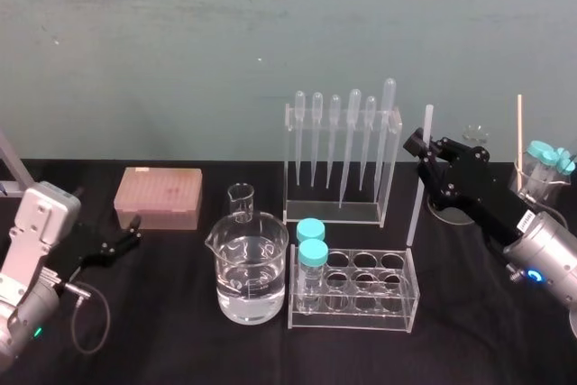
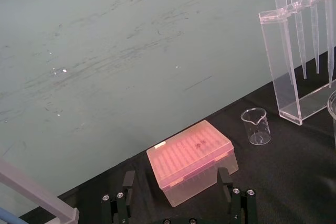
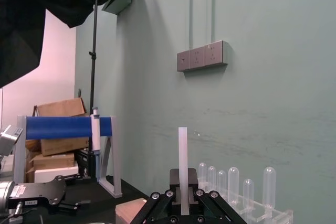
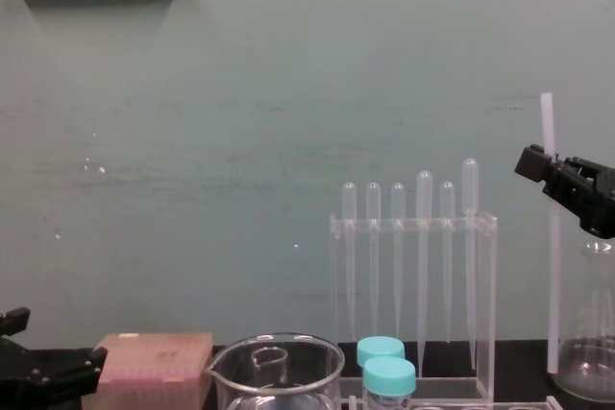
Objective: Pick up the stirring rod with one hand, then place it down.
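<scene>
Pinches the stirring rod [image 1: 416,205] near its top in the right gripper [image 1: 417,143], upright, probably to clear the pipette rack [image 1: 332,213] alongside. Rests the left gripper [image 1: 132,237], spread, at left.

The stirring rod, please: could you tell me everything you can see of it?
The stirring rod is a long, thin, straight stick of translucent white, plastic or glass by its look, even in thickness with blunt ends. It stands almost upright, just right of the pipette rack. The right claw is shut on it near its top, a short length sticking out above. Whether its lower end touches the black table cannot be told.
</scene>
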Robot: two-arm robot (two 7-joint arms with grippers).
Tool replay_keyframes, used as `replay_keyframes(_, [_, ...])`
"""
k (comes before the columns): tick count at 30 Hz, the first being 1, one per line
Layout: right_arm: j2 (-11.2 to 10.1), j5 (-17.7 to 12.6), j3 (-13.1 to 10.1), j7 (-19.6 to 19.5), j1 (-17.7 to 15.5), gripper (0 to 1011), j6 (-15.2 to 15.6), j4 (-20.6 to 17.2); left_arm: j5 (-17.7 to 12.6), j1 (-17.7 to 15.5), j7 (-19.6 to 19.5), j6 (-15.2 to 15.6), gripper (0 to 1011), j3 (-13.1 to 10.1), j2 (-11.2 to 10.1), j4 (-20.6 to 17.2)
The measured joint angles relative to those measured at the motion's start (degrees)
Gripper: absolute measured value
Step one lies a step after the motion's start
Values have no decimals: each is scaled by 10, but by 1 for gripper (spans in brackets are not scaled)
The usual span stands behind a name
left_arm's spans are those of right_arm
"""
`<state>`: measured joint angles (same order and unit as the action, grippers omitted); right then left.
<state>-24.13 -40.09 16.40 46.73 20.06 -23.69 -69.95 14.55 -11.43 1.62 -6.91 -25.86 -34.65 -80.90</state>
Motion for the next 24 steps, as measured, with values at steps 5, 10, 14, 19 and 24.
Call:
replay_keyframes(5, [0, -1, 0, 0, 0, 70, 0, 0, 0, 0, 0, 0, 1000, 0, 0, 0])
replay_keyframes(10, [0, -1, 0, 0, 0, 69, 0, 0, 0, 0, 0, 0, 1000, 0, 0, 0])
replay_keyframes(14, [0, -1, 0, 1, 1, 69, -1, 0, 0, 0, 0, 0, 1000, 0, 0, 0])
replay_keyframes(19, [0, -1, 0, 1, 1, 70, -1, 0, 0, 0, 0, 0, 1000, 0, 0, 0])
replay_keyframes(24, [0, -1, 0, 1, 1, 69, -1, 0, 0, 0, 0, 0, 1000, 0, 0, 0])
